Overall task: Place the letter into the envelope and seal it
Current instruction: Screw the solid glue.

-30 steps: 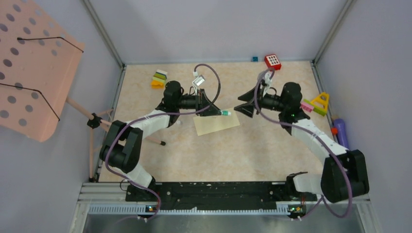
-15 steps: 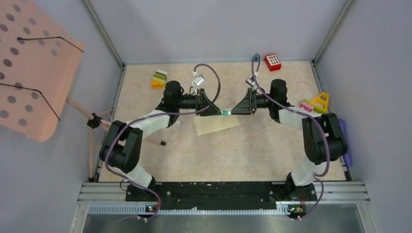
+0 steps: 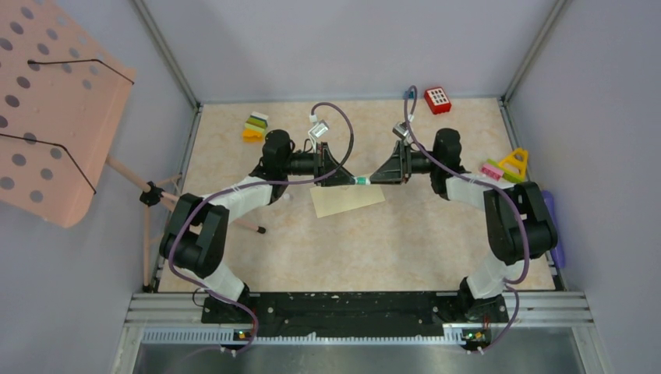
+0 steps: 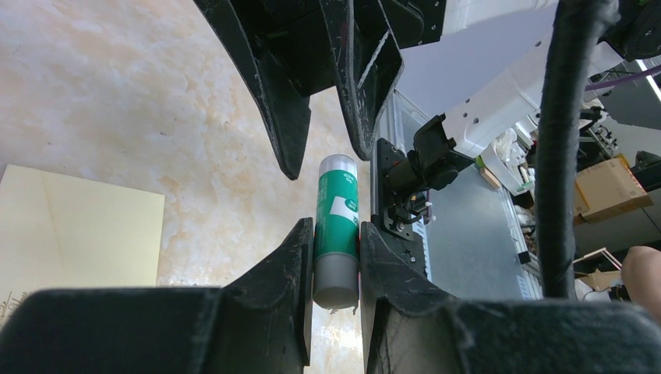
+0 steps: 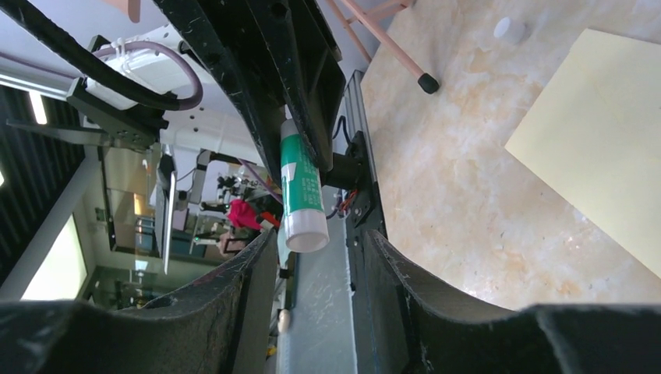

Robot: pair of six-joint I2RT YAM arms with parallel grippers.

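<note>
Just beside left gripper (image 3: 351, 180), envelope (image 3: 347, 200)

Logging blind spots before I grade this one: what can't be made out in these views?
- Envelope flap and contents: top view too small; both wrist views cut it off at the edge.
- Glue stick label text: unreadable in every view.
- Small white round object: right wrist view, too small to identify.

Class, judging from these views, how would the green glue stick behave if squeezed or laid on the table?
The glue stick looks a rigid plastic tube: the left gripper pinches it without visible denting, so probably stiff. Round-bodied, it would likely roll if laid on the table. Its glossy surface may slip.
</note>
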